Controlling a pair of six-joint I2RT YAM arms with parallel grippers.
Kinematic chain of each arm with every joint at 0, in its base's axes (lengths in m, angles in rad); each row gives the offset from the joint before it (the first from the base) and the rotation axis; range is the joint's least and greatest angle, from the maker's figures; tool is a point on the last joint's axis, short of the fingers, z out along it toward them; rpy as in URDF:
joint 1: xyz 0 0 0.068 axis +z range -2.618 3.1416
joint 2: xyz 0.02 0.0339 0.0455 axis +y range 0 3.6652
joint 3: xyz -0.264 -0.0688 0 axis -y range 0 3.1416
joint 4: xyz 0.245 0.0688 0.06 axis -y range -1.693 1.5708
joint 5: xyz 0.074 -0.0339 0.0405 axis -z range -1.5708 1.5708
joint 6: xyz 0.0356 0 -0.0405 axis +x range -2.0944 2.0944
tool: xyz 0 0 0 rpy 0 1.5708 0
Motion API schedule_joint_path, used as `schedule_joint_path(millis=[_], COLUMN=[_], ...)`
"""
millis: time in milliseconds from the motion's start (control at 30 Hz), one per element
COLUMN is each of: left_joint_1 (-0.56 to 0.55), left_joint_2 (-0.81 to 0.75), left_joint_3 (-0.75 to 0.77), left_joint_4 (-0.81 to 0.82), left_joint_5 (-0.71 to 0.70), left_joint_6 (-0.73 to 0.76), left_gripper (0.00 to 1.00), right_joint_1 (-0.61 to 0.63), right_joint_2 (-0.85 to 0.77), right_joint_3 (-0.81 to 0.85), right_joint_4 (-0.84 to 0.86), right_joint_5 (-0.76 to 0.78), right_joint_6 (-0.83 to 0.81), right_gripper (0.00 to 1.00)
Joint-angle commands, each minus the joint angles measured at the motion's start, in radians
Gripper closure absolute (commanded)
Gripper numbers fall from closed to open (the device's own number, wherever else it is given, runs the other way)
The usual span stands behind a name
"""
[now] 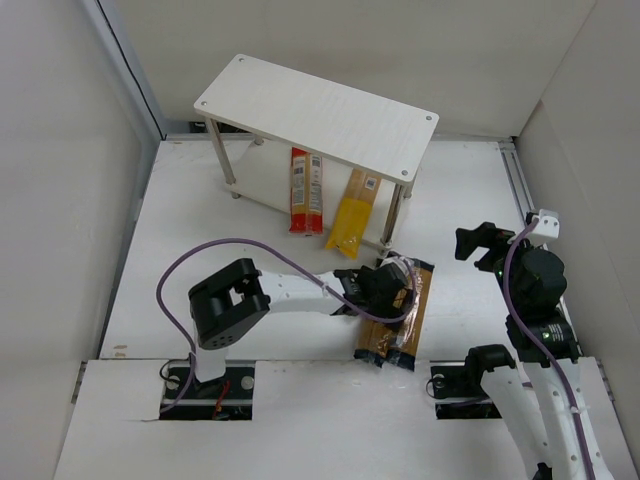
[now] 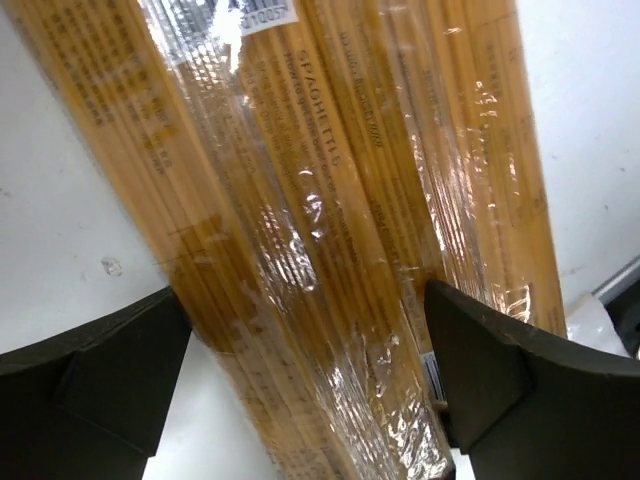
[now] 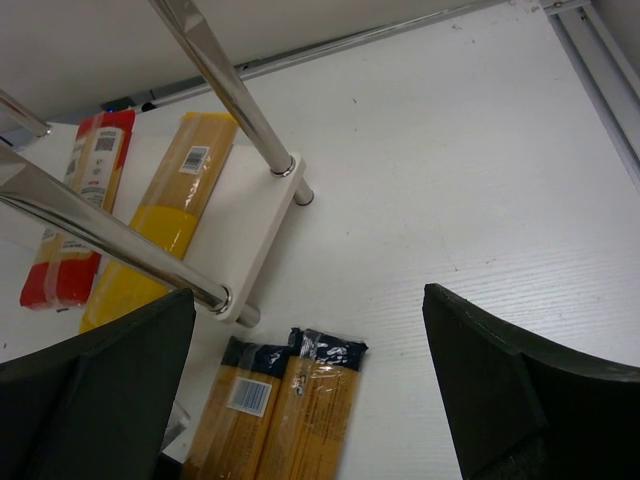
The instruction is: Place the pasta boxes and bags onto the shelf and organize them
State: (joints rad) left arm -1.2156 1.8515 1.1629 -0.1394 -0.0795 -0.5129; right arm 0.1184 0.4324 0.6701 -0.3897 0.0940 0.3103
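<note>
The left gripper [image 2: 305, 370] stands fully open and holds nothing. Its two dark fingers [image 2: 110, 375] straddle the left one of two clear bags of golden-brown spaghetti with dark ends [image 2: 300, 200]. The bags lie side by side, flat on the white table [image 1: 460, 190]. It cannot be told whether the fingers touch the film. To the right of the left gripper, the right gripper [image 3: 310, 385] hangs above the table, also wide open and empty. Beyond both grippers stands the two-tier shelf of pale wood boards on thin metal legs [image 1: 320, 115]. On its lower board lie a red-and-orange flat box [image 1: 305, 190] and a bright yellow bag [image 1: 352, 212], near each other but apart.
</note>
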Motion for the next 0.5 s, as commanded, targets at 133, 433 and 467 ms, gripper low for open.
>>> schedule_joint_path(millis=[133, 433, 467], left_joint_1=[0.001, 0.001, 0.001], left_joint_2=[0.020, 0.120, 0.145], left_joint_3=[-0.008, 0.020, 0.033], left_joint_4=[-0.046, -0.140, -0.140], left_joint_5=[-0.074, -0.147, -0.147], left_joint_6=[-0.033, -0.067, -0.055], left_gripper=[0.35, 0.37, 0.35], right_joint_1=[0.007, 0.007, 0.007], right_joint_2=[0.000, -0.018, -0.018], right_joint_3=[-0.004, -0.004, -0.004], right_joint_4=[0.034, 0.043, 0.043], right_joint_5=[-0.011, -0.011, -0.011], right_joint_6=[0.001, 0.001, 0.001], right_gripper=[0.00, 0.00, 0.00])
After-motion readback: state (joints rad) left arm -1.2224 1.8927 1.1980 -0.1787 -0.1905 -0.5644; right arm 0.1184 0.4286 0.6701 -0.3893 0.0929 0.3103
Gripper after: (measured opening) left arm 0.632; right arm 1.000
